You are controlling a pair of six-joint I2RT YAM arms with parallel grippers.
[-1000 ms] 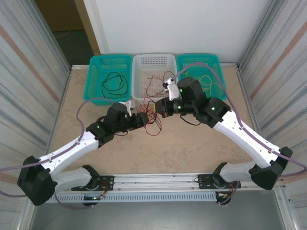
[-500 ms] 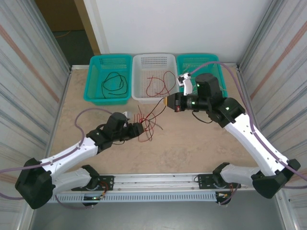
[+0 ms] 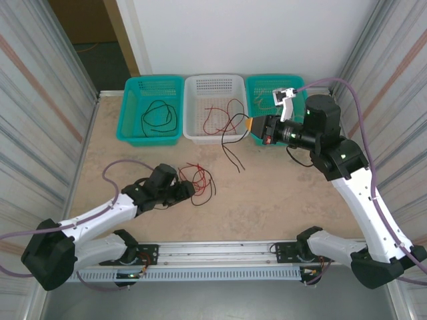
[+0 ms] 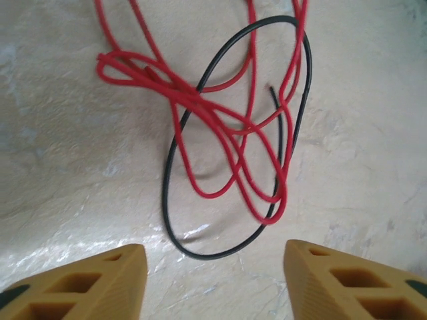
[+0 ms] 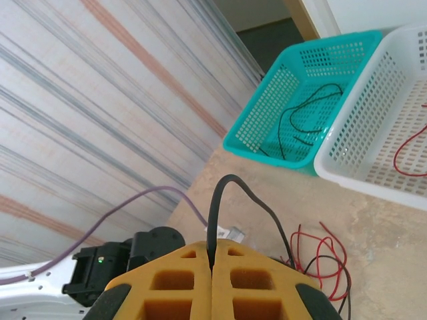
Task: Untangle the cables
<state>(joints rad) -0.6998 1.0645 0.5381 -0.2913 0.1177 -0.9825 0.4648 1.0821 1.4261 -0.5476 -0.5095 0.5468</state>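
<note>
We see the left teal basket holding a coiled black cable, the white basket red cables, and the right teal basket a pale yellow cable. The right claw is clamped on a hanging black cable. The left claw gapes empty over a red-and-black tangle on the surface.

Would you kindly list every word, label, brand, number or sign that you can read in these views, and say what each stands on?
None can be read.
The baskets, the cables, the table, the left arm and the right arm carry no legible lettering in any view.
</note>
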